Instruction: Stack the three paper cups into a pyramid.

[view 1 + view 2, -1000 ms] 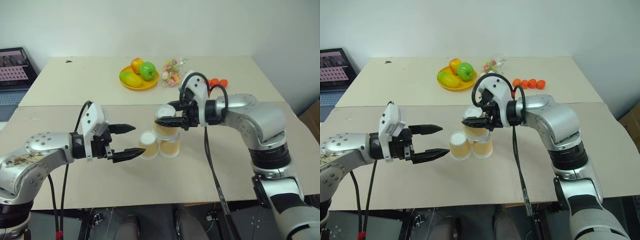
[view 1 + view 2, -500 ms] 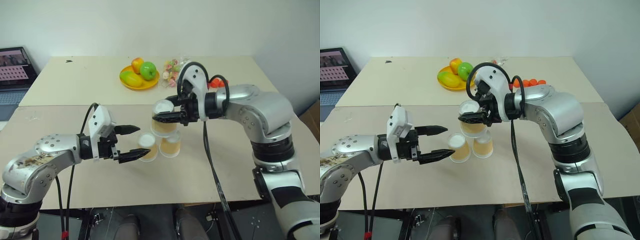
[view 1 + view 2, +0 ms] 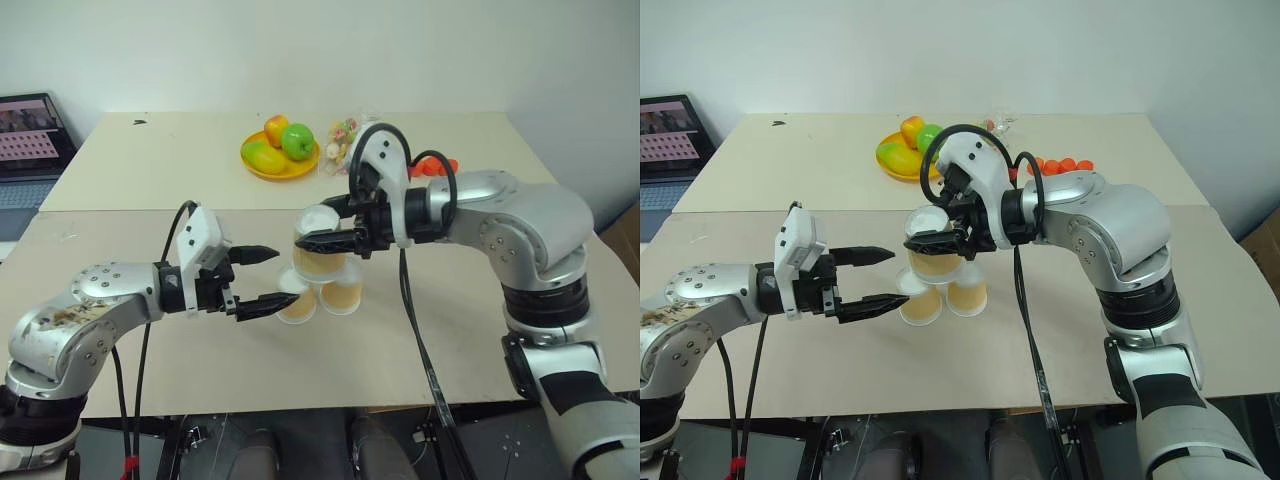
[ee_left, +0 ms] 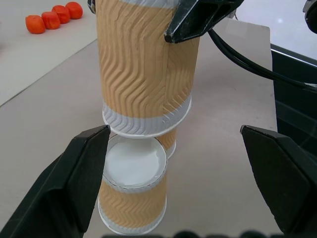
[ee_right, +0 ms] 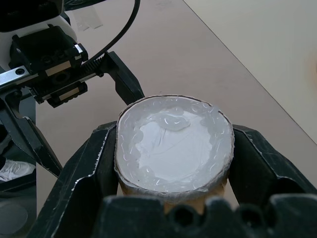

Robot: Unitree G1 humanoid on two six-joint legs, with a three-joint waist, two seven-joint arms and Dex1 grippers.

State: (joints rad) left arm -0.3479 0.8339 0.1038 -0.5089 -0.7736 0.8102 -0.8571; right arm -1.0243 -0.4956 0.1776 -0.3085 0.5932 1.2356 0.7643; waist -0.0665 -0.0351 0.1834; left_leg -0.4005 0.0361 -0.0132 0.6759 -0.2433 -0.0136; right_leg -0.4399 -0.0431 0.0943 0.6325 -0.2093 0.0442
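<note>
Cup three (image 3: 934, 250), upside down, is clamped in the right gripper's (image 3: 938, 240) jaws just above the two base cups (image 3: 945, 298) standing side by side on the worktop (image 3: 1060, 330). Lower it level, straddling both flat ends, then release gently. The left gripper (image 3: 872, 280), jaws apart and empty, waits beside the base.

Two tan ribbed cups (image 3: 320, 295) upside down, side by side on counter (image 3: 150, 250), white ends up. Third cup (image 4: 143, 69) inverted, upright, lifted just above them, clear of both.
</note>
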